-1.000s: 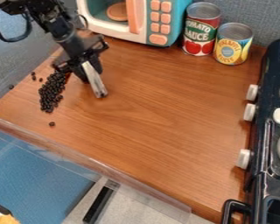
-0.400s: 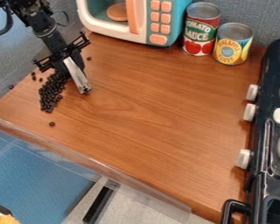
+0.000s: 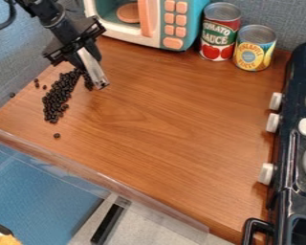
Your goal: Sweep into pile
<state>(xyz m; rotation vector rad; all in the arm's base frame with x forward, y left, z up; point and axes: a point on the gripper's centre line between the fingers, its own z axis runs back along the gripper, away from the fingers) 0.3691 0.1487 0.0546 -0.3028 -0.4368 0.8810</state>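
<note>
In the camera view, a brown wooden counter (image 3: 168, 119) spreads across the middle of the frame, its grain running slantwise. A textured blue-grey wall (image 3: 289, 19) stands at the top right. A toy microwave (image 3: 162, 28) sits at the top centre, and to its right are a red can (image 3: 220, 36) and, just beside it, a yellow can (image 3: 253, 50). A black toy stove (image 3: 284, 162) with white knobs borders the right side, its black handle (image 3: 256, 227) at the lower right. A clear rim (image 3: 117, 179) follows the counter's front edge from the left side down to the lower right; past it lie a blue surface (image 3: 37, 191) and a pale floor (image 3: 171, 222). Black beans (image 3: 55, 103) form a long, uneven heap at the left of the frame, with a few loose near the left edge and one nearer the rim. The black gripper (image 3: 77, 45) is at the upper left, a pale bar (image 3: 92, 67) slanting down from it beside the heap's upper end; whether it is open or closed I cannot tell. The broadest room for moving lies between the beans and the stove.
</note>
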